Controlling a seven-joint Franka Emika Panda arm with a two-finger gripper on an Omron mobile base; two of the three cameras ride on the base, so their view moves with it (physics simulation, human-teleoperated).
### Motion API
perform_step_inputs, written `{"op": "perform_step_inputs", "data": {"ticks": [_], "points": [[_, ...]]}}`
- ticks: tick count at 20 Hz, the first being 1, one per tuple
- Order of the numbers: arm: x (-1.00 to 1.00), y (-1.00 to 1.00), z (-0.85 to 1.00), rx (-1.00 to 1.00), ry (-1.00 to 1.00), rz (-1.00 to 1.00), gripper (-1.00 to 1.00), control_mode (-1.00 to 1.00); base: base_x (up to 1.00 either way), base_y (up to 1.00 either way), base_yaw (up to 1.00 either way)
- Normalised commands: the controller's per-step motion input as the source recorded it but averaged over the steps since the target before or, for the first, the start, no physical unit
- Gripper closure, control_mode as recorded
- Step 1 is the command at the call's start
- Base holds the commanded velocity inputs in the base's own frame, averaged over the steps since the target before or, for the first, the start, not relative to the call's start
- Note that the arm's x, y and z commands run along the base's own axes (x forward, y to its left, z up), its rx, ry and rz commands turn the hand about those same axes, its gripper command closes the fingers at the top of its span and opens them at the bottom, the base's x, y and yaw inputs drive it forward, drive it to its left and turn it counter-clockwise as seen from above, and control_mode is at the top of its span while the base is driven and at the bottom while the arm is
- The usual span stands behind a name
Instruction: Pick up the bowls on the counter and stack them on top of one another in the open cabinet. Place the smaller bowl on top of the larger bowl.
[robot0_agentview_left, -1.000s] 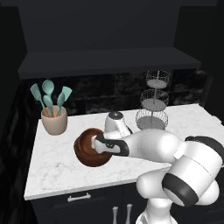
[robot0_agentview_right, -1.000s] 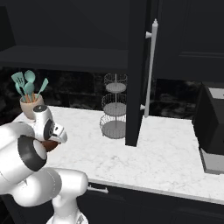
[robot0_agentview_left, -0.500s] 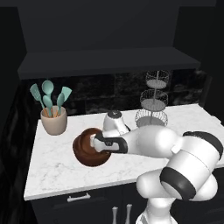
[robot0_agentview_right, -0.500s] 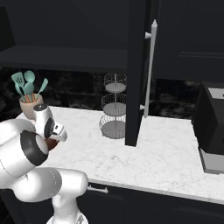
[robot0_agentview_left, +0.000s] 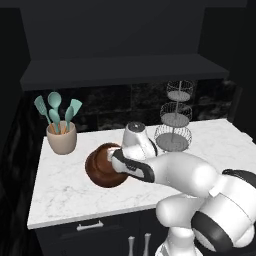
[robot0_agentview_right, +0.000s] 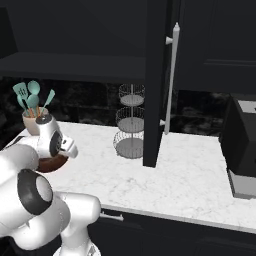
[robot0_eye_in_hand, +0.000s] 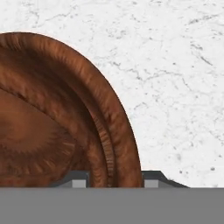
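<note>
Gripper (robot0_eye_in_hand: 114, 178) straddles bowl (robot0_eye_in_hand: 65, 118) rim, closed on it.

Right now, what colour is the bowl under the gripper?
Glossy reddish-brown wood with ringed grain; the bowl shows best in the hand view.

The arm reaches forward and low, wrist bent down, the gripper (robot0_eye_in_hand: 114, 179) with jaws closed on the bowl rim, one fingertip on each side.

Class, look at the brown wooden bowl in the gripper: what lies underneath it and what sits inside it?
The wooden bowl is just being lifted off the white marble counter. In the hand view, a ridged inner rim shows inside it, perhaps a second bowl. The arm hides part of its interior, so its contents cannot be confirmed.
</note>
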Motion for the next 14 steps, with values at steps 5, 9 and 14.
{"op": "perform_step_inputs", "data": {"ticks": [5, 9, 14], "points": [[-0.32, -0.70, 0.87, 0.10, -0.19, -0.19, 1.00, -1.00, 0.00, 0.00, 0.00], [-0.25, -0.64, 1.00, 0.15, -0.26, -0.19, 1.00, -1.00, 0.00, 0.00, 0.00], [-0.42, -0.41, 1.00, 0.13, -0.31, -0.17, 1.00, -1.00, 0.00, 0.00, 0.00]]}}
